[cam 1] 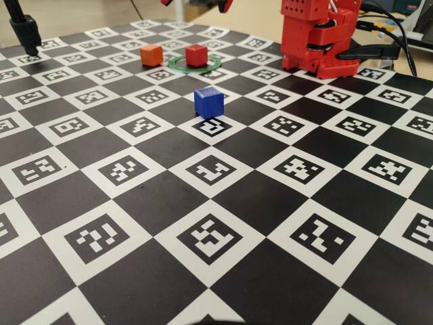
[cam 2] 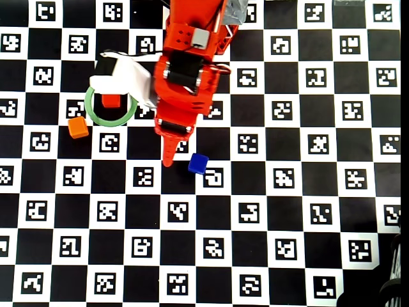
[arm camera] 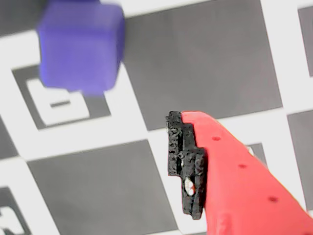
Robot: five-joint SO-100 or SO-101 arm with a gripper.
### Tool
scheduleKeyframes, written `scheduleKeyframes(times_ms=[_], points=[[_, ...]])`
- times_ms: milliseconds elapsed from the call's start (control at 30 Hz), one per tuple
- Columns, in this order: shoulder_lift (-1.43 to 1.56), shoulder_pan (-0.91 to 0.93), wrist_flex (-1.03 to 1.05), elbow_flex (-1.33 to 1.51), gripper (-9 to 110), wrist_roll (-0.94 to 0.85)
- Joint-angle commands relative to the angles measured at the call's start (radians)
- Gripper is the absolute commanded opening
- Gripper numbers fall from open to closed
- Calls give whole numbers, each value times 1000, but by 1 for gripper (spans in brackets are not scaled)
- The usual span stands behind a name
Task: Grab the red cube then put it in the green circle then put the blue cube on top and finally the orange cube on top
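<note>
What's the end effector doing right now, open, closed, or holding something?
End effector: holding nothing; the blue cube sits free beside it. Two fingertips show, set well apart, so it is open.

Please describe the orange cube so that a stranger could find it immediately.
In the overhead view, find the green circle on the checkered board, left of the red arm. The orange cube sits just outside its lower-left rim. The red cube sits inside the ring; the blue cube stands far away.

No readable words or numbers; the checkered board (cam 1: 223, 203) carries only coded square markers.
</note>
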Motion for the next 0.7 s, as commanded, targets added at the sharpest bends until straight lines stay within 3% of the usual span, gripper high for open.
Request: scheduleKeyframes(times_ms=[0, 233, 667], points=[[-23, -97, -9, -43, 44, 114], [-89, -176, -133, -14, 44, 176], [-314, -103, -295, 54, 44, 155]])
